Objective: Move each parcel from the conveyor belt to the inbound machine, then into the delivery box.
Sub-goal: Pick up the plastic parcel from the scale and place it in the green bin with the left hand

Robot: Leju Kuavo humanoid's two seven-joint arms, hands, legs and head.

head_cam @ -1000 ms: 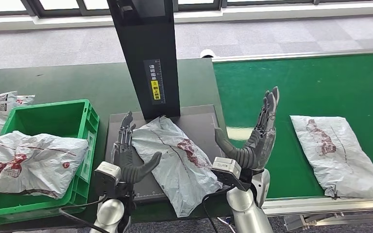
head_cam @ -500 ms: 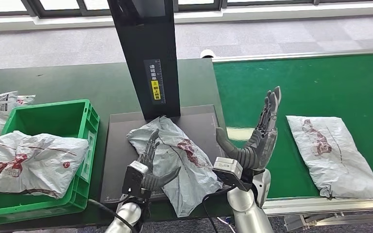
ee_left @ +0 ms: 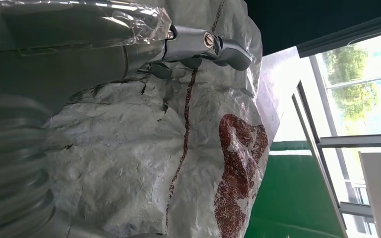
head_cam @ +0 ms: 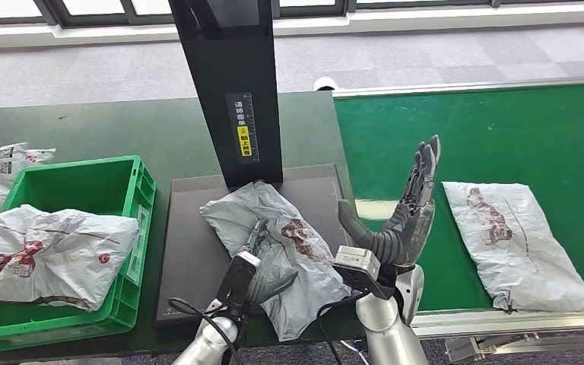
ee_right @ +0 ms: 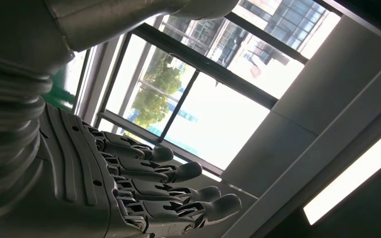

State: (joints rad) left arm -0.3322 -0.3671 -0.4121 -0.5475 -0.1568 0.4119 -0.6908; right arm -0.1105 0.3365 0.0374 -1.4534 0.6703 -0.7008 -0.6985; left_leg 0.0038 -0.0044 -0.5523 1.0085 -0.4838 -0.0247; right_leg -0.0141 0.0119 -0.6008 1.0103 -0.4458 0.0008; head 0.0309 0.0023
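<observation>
Left hand (head_cam: 262, 275) rests open on the near part of the parcel (head_cam: 285, 247) on the scanner plate (head_cam: 190, 251). Parcel's long axis runs diagonally, near-right to far-left, its far end at the black post (head_cam: 232, 91). Right hand (head_cam: 403, 217) is raised, fingers straight and apart, holding nothing. A second parcel (head_cam: 513, 243) lies on the belt (head_cam: 487, 137), well right.

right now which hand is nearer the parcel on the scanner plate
Left. The left hand is on the parcel, its fingers over the near edge. The right hand is raised open beside it, over the belt's edge, not touching.
</observation>
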